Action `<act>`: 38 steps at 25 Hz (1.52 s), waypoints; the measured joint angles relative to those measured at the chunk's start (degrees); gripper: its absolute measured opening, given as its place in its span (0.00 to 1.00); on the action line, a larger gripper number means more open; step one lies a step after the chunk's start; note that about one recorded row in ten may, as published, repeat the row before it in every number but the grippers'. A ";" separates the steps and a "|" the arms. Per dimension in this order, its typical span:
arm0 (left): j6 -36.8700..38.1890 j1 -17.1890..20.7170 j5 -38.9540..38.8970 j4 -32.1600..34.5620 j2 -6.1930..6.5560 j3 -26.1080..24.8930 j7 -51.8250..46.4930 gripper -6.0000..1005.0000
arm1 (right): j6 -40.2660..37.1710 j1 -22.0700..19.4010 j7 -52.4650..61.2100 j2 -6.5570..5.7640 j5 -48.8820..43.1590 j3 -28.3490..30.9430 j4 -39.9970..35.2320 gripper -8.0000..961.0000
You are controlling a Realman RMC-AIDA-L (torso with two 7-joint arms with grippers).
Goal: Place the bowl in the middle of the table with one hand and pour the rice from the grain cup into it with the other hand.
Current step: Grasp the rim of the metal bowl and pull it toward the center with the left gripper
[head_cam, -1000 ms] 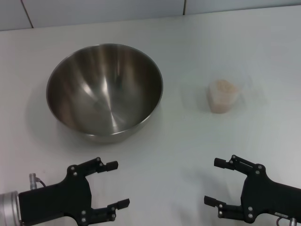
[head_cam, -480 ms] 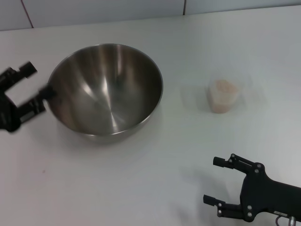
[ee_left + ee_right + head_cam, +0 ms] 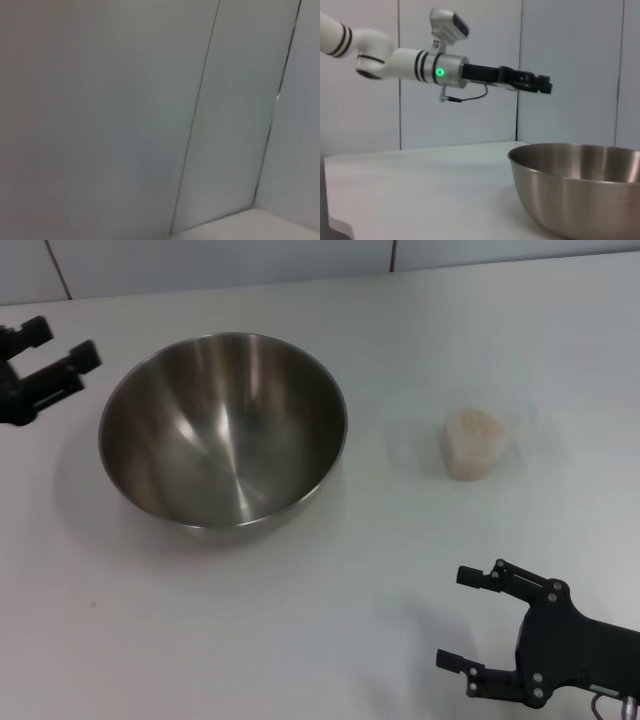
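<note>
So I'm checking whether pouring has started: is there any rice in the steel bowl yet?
No: in the head view the bowl shows only bare steel inside, and the rice sits in the cup to its right.

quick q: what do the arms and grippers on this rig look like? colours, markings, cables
Both grippers are black, two-fingered, with open-frame fingers and small silver screws: the left gripper and right gripper match. The right wrist view shows the left arm as white with black bands at the joints, a silver wrist section with a round green light, a thin looped grey cable beneath, and a white camera housing on top.
</note>
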 joint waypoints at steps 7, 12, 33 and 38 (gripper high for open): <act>-31.27 10.25 2.22 24.82 0.92 31.21 -21.64 0.75 | -0.56 -0.37 0.00 0.09 0.05 0.09 -0.56 0.87; -31.99 8.93 15.09 28.86 0.88 31.66 -36.54 0.75 | -0.58 -0.37 0.00 0.09 0.01 0.08 -0.57 0.87; -26.05 -3.33 36.97 14.19 0.56 26.29 -52.24 0.76 | -0.31 -0.46 0.02 0.09 -0.14 0.07 -0.37 0.88; -24.96 -3.39 36.61 14.07 0.61 26.07 -52.95 0.75 | -0.28 -0.46 0.02 0.09 -0.14 0.07 -0.38 0.87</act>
